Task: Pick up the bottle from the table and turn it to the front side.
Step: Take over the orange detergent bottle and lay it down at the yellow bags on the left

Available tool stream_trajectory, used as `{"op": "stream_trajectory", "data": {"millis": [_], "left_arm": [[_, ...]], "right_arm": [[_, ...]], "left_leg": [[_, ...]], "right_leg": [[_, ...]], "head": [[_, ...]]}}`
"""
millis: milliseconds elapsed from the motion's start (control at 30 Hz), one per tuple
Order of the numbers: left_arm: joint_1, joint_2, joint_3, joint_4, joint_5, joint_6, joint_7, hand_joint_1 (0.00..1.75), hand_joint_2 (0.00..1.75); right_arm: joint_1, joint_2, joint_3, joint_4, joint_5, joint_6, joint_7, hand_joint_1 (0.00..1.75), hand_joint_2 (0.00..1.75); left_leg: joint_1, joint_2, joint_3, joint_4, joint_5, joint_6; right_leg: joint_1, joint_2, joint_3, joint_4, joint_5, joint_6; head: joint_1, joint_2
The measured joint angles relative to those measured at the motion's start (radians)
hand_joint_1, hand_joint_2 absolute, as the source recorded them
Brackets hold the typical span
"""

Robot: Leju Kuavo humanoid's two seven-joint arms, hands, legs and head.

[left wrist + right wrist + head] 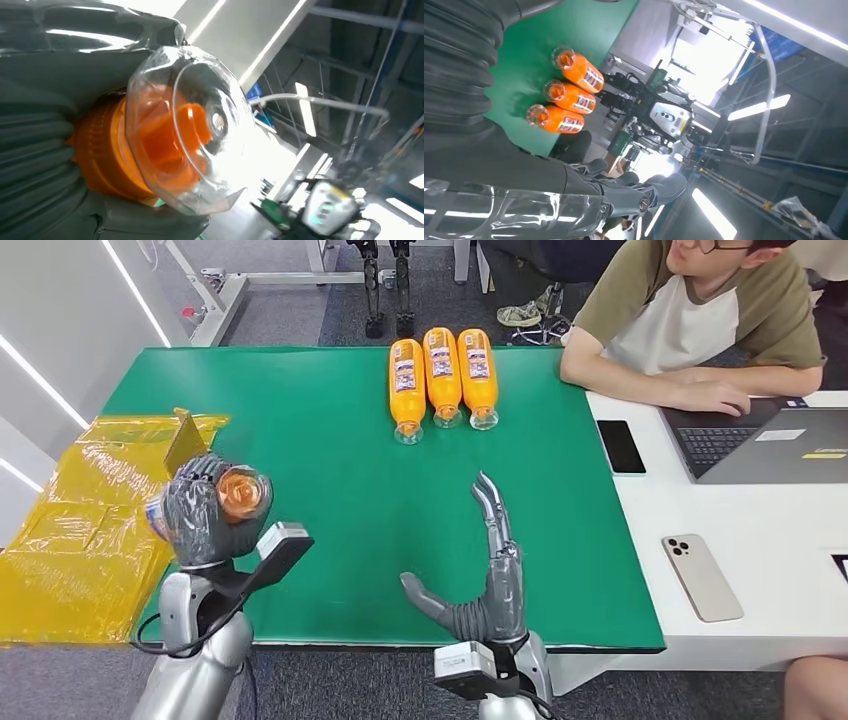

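Note:
My left hand (200,512) grips an orange bottle (243,494) raised off the green table (330,450) at its left edge, the clear cap end turned toward me. The left wrist view shows that clear cap (192,127) close up with the orange bottle body (102,155) held in the grey hand (40,165). Three more orange bottles (441,378) lie side by side at the far middle of the table, caps toward me; the same bottles (569,95) appear in the right wrist view. My right hand (485,575) hovers open over the near middle, fingers (644,192) stretched out, holding nothing.
A yellow plastic-wrapped box (90,530) sits on the left part of the table. A person (690,320) leans on the white desk (740,540) at right, with a laptop (770,440) and two phones (620,446) (702,576). Robot legs (388,290) stand beyond the far edge.

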Motion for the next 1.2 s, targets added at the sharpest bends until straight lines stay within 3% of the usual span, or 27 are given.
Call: {"op": "stream_trajectory", "data": {"millis": [133,333,633,833,867,967,1000,1200], "left_arm": [[-0.142,0.091,0.0,0.275,-0.147,-0.005,0.08,1.75,1.75],[-0.254,0.177,-0.036,0.512,-0.259,-0.116,0.136,1.75,1.75],[-0.317,0.245,-0.143,0.653,-0.269,-0.22,0.145,1.75,1.75],[-0.331,0.264,-0.174,0.695,-0.261,-0.306,0.047,1.75,1.75],[-0.332,0.266,-0.177,0.7,-0.261,-0.319,0.036,1.59,1.75],[-0.334,0.273,-0.185,0.714,-0.264,-0.352,0.023,0.28,1.75],[-0.335,0.274,-0.188,0.717,-0.264,-0.356,0.027,0.0,1.75],[-0.34,0.262,-0.193,0.729,-0.265,-0.348,0.065,0.0,1.75]], "right_arm": [[0.014,0.003,-0.007,-0.017,-0.019,0.0,-0.024,0.0,1.75],[0.018,0.011,-0.009,-0.024,-0.028,0.0,-0.028,0.0,1.75],[0.018,0.02,-0.009,-0.024,-0.043,0.0,-0.034,0.0,1.75],[0.015,0.028,-0.009,-0.022,-0.043,0.0,-0.029,0.0,1.75],[0.014,0.03,-0.009,-0.022,-0.043,0.0,-0.027,0.0,1.75],[0.011,0.037,-0.009,-0.021,-0.04,0.0,-0.014,0.0,1.75],[0.009,0.04,-0.009,-0.021,-0.038,0.0,-0.008,0.0,1.75],[-0.002,0.056,-0.009,-0.019,-0.023,0.001,0.016,0.0,1.75]], "left_leg": [[0.0,0.005,0.0,0.0,0.002,-0.003],[0.0,0.007,0.0,0.0,0.002,-0.003],[0.0,0.006,-0.001,0.0,0.001,-0.004],[0.0,0.006,-0.001,0.0,0.001,-0.004],[0.0,0.006,-0.001,0.0,0.001,-0.004],[0.0,0.006,-0.001,0.0,0.001,-0.004],[0.0,0.006,-0.001,0.0,0.001,-0.004],[0.0,0.006,-0.001,0.0,0.001,-0.004]], "right_leg": [[0.0,0.005,-0.002,0.002,0.003,-0.004],[0.0,0.006,-0.004,0.002,0.003,-0.005],[0.0,0.006,-0.004,0.002,0.003,-0.004],[0.0,0.006,-0.004,0.002,0.003,-0.004],[0.0,0.006,-0.004,0.002,0.003,-0.004],[0.0,0.006,-0.005,0.002,0.003,-0.004],[0.0,0.006,-0.005,0.002,0.003,-0.004],[0.0,0.006,-0.005,0.002,0.003,-0.004]], "head": [[0.0,0.0],[0.0,0.0],[0.0,0.0],[0.0,0.0],[0.0,0.0],[0.0,0.0],[0.0,0.0],[0.0,0.0]]}}
